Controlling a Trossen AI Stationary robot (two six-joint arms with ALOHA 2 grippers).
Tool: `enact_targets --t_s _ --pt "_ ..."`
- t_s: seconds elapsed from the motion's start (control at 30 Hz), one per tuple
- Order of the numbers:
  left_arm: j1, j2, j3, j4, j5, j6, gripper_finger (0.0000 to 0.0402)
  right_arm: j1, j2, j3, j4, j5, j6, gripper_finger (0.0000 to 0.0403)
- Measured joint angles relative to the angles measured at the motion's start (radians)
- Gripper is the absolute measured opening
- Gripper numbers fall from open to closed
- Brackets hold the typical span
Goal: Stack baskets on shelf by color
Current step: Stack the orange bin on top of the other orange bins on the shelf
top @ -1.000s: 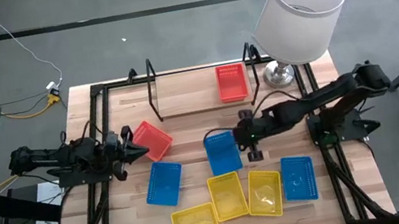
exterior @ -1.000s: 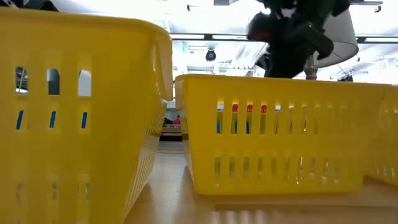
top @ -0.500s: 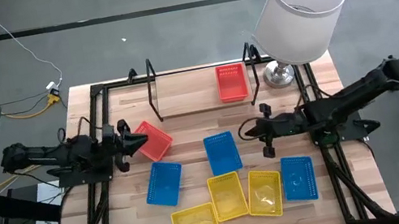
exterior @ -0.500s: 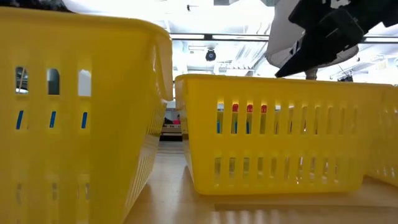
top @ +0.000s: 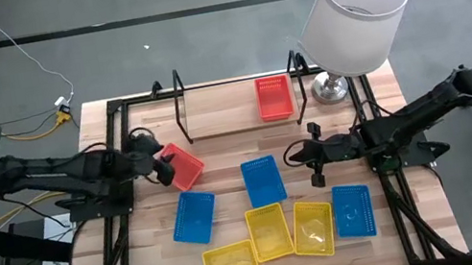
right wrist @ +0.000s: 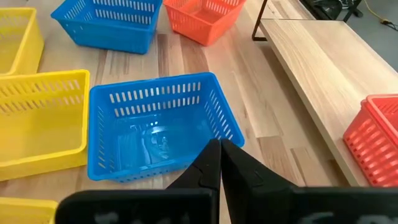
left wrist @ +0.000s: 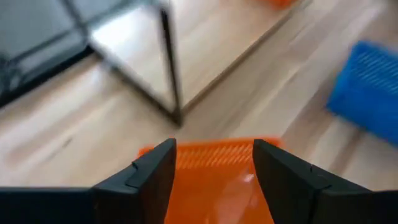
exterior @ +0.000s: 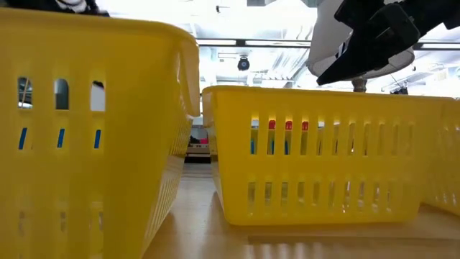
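- Baskets strewn across the middle and bottom of the high view; one red basket point(top: 275, 97) already up on the shelf point(top: 228, 112), upper centre.
- Left gripper point(top: 162, 163), fingers spread wide, still above the loose red basket point(top: 184, 166) at centre left, not yet closed.
- Right gripper point(top: 311, 155), centre right, fingers pinched together, holding nothing, just right of a blue basket point(top: 263, 180).
- Probably light, thin mesh, slightly flexible; best pinched on a side wall at the rim.

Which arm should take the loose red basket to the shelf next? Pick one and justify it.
Left. The left gripper is open with its jaws still above the red basket. The right gripper is shut, farther off beside a blue basket.
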Motion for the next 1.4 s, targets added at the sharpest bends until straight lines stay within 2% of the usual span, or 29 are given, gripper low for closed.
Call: enact_targets --t_s 0.2,0.37,0.6,0.8,1.03,1.2,1.4 --pt "0.144 0.136 -0.019 -0.045 0.159 -0.024 0.0209 0.0 0.0 0.0 0.0 -0.001 0.0 0.0" --pt "0.262 0.21 -0.05 -0.041 0.27 0.024 0.0209 0.0 0.0 0.001 0.001 -0.001 0.015 0.0" --pt "0.368 0.282 -0.056 -0.012 0.236 0.051 0.021 0.0 0.0 0.001 0.001 -0.001 0.018 0.0" --pt "0.422 0.347 -0.056 0.008 0.294 0.084 0.021 0.0 0.0 0.001 0.002 -0.001 0.018 0.0" --pt "0.449 0.433 -0.056 0.008 0.298 0.101 0.0201 -0.001 0.0 0.001 0.002 -0.001 0.018 0.0" --pt "0.451 0.453 -0.056 0.011 0.298 0.102 0.0154 -0.001 0.0 0.001 0.002 -0.001 0.018 0.0" --pt "0.451 0.44 -0.024 0.004 0.305 0.155 0.0023 -0.001 0.001 0.001 0.002 -0.001 0.018 0.0"
